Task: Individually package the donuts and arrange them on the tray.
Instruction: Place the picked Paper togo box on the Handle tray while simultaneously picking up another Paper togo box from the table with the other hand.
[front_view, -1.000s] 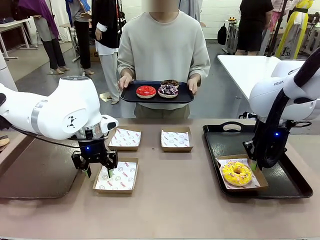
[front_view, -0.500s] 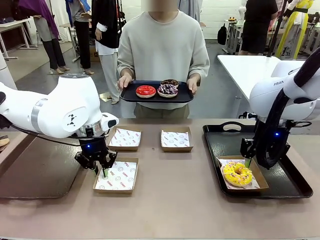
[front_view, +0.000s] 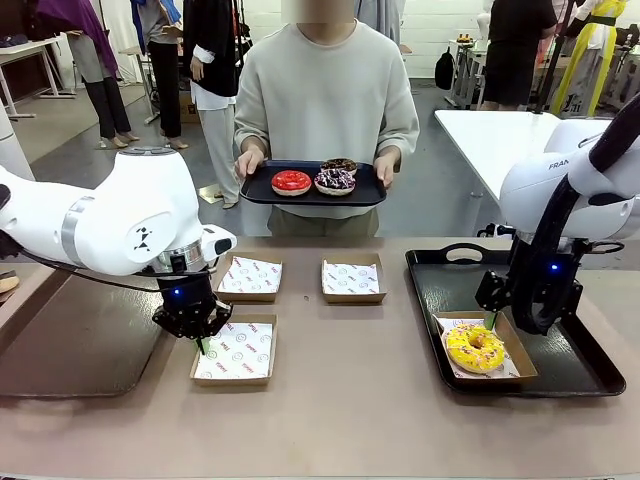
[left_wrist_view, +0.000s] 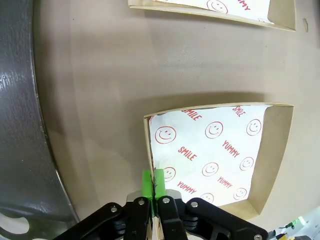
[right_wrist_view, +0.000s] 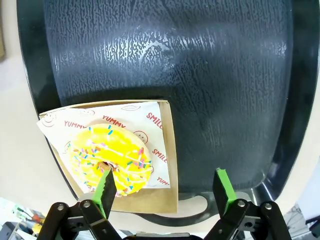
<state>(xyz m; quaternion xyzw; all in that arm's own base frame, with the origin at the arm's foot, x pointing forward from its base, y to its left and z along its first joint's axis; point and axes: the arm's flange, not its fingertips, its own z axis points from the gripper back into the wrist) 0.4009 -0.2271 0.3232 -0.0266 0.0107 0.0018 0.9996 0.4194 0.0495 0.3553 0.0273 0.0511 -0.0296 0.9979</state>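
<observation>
Yellow donut (front_view: 474, 346) is sitting in a box (front_view: 521, 352) on the tray (front_view: 440, 280), lower right. Right gripper (right_wrist_view: 163, 176) is hovering over it, jaws spread. Red donut (front_view: 292, 182), purple donut (front_view: 335, 180) and chocolate donut (front_view: 341, 164) are resting on the person's tray (front_view: 262, 192), upper centre. Left gripper (left_wrist_view: 153, 182) is pinching the wall of an empty box (left_wrist_view: 210, 160), lower left.

Near centre of brown tabletop (front_view: 350, 410) open. Near left blocked by paper-lined cardboard box (front_view: 240, 352), far centre by two more boxes (front_view: 351, 279). Right: black plastic tray (front_view: 450, 285), far half free, yellow sprinkled donut (front_view: 474, 346) near.
</observation>
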